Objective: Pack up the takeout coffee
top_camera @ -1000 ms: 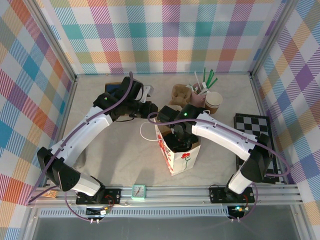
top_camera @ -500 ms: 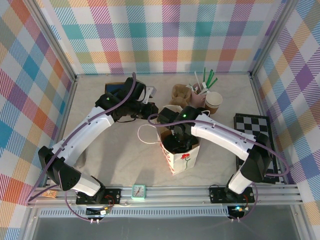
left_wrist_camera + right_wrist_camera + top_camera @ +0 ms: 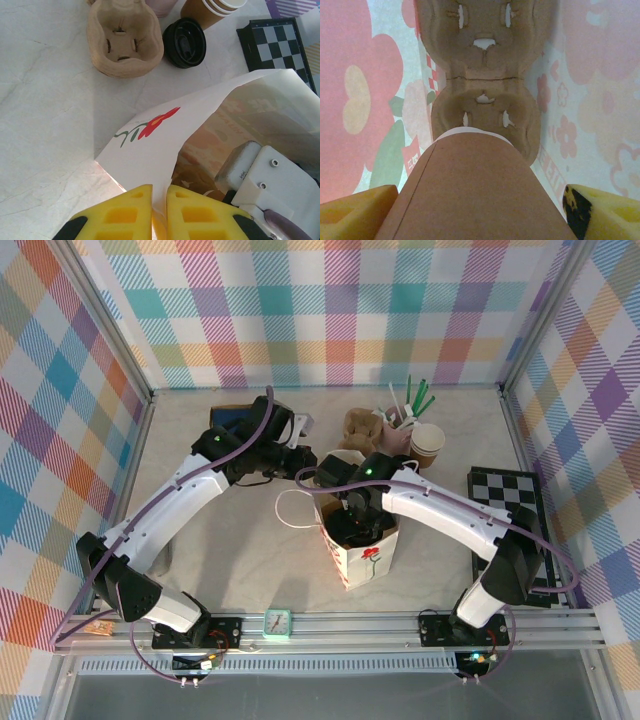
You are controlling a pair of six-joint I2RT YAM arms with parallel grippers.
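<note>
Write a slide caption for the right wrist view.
Right gripper grips a brown paper cup inside the flower-printed bag, pulp carrier just beyond its far end.

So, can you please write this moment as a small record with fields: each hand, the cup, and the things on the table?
left hand: shut, pinching the rim of the white paper bag with a red flower print
right hand: inside the bag, shut on the kraft-brown paper cup
cup: above a brown moulded-pulp carrier lying in the bag; contact unclear
table: second pulp carrier, loose round black plastic lid, black-and-white chessboard
</note>
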